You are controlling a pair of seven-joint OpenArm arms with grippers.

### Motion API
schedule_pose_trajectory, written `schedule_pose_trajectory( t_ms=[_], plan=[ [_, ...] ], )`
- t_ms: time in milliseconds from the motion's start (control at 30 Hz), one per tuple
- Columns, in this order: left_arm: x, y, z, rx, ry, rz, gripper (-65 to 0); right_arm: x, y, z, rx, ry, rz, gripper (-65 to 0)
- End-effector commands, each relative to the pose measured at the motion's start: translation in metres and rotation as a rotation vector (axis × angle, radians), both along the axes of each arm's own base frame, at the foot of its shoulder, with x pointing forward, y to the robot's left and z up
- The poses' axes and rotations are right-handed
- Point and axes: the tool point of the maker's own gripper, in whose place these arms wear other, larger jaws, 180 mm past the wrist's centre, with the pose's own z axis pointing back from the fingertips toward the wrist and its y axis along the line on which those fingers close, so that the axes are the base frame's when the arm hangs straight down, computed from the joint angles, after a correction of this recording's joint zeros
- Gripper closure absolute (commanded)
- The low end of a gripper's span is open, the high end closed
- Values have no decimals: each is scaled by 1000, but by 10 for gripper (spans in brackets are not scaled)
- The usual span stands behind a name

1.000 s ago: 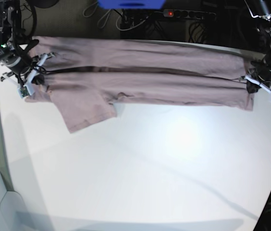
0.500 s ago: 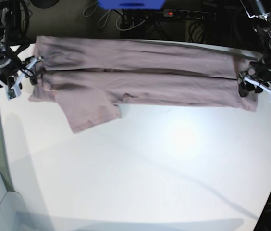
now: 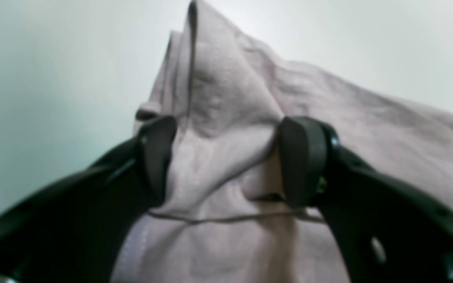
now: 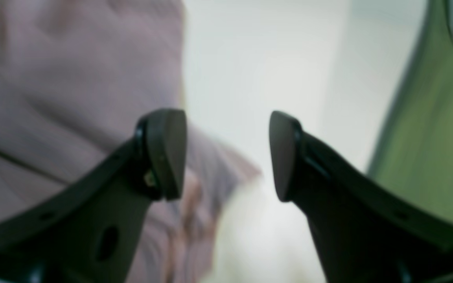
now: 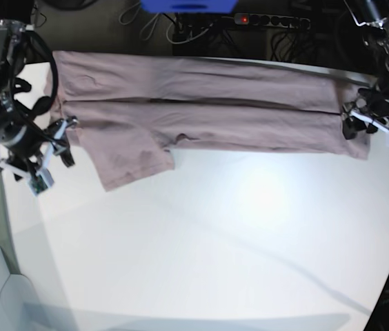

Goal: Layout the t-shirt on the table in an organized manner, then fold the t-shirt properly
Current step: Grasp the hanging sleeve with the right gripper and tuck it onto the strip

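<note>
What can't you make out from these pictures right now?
- Left wrist view: soft focus; whether the left claw touches the t-shirt between its fingers is unclear.
- Right wrist view: t-shirt blurred; green shape at right unidentifiable.
- Base view: collar and neck print not visible; table edges cut off.

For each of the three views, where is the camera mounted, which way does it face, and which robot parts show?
Base: high above, facing down on the table; t-shirt along the far edge, both arms visible.
Left wrist: behind the left pincer, open fingers straddling a raised fold.
Right wrist: behind the right pincer, open over bare table beside the fabric.
Shared: all three show the t-shirt.
</note>
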Motion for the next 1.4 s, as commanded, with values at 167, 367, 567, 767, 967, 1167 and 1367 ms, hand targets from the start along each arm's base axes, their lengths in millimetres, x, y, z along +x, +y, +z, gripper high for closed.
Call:
schedule_pose_trajectory(
  t_ms=[167,367,567,767,967,1167,1367],
  plan=[
    [-21,-1,-19,10,121,-1,-414,50,57,-17,99,52,100,-340],
    [-24,0,-21,9,127,4,-413,78,73,-44,174,129,105,-339],
    [-25,1,-21,9,130,6,-413,90,71,-71,244,170,76,-340],
    [-25,1,-21,9,130,6,-413,93,56,-87,282,169,35,-340],
    [-25,0,-22,7,130,6,-413,87,51,-103,302,193,11,-289],
    [-24,0,-21,7,128,5,-413,82,51,-111,309,218,3,0],
    [-24,0,-21,6,128,5,-413,82,51,-105,298,197,15,0]
  ],
)
